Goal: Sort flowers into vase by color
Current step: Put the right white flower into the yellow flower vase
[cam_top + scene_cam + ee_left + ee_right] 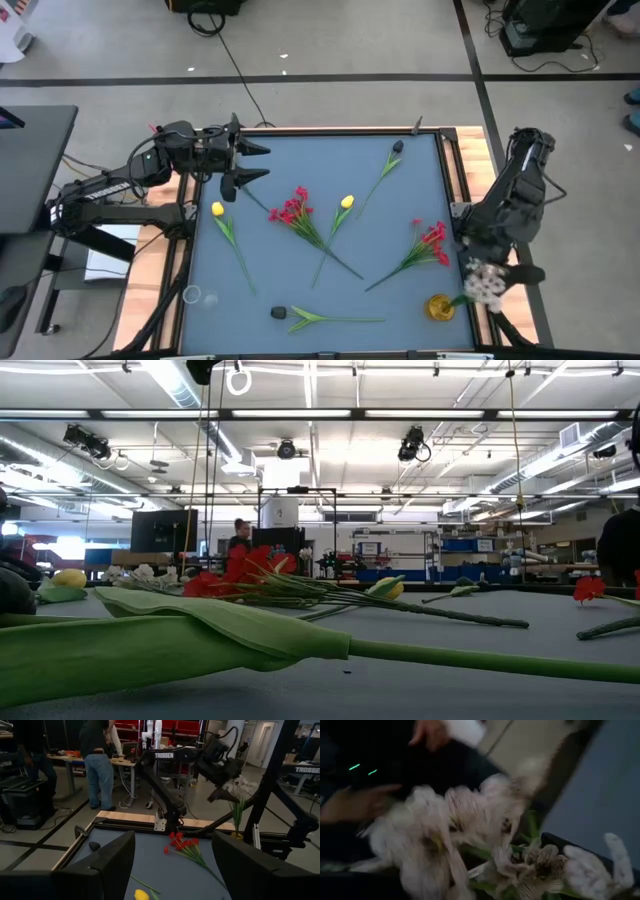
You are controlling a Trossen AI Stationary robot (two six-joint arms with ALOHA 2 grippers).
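White blossom spray (486, 284), pale ruffled petals on thin green stems, sits over the yellow vase (440, 307) at the table's near right corner. Right gripper (497, 277) hangs right at the blossoms; its fingers are open. Red clusters (291, 210), yellow tulips (346, 202) and dark buds (279, 313) lie flat on the blue-grey mat (300, 160). Left gripper (250, 163) hovers at far left, fingers spread, holding nothing.
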